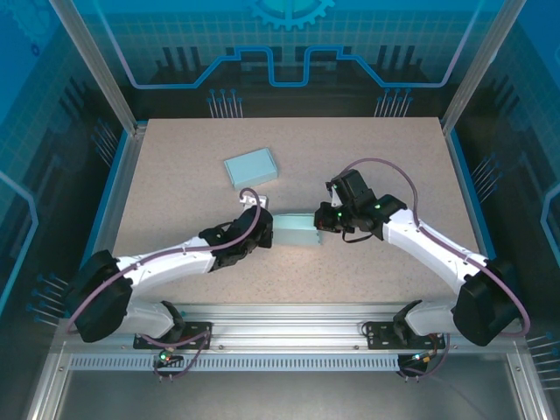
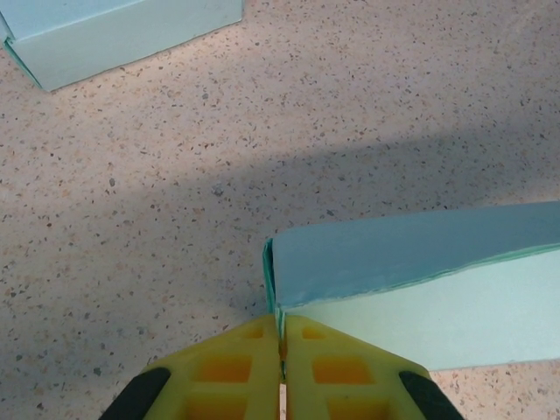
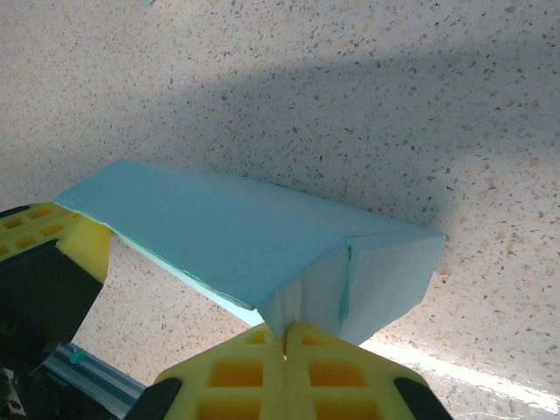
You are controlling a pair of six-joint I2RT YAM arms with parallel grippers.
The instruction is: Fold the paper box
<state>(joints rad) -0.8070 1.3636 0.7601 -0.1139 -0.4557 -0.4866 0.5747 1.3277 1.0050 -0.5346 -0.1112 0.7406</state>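
Left hand, right hand, each clamped on a paper box end, seemingly thin flaps, second box well apart.

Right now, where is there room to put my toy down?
The table is bare right of the folded box, and along its left edge. The middle is crowded: left hand and right hand pinch the other box.

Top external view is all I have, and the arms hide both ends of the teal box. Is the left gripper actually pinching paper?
Observer: Yes. In the left wrist view, the left gripper is shut on a thin paper edge at the corner of the teal box.
Operator: And the right one?
Observer: In the right wrist view, the right gripper is shut on the lower edge of the folded end flap.
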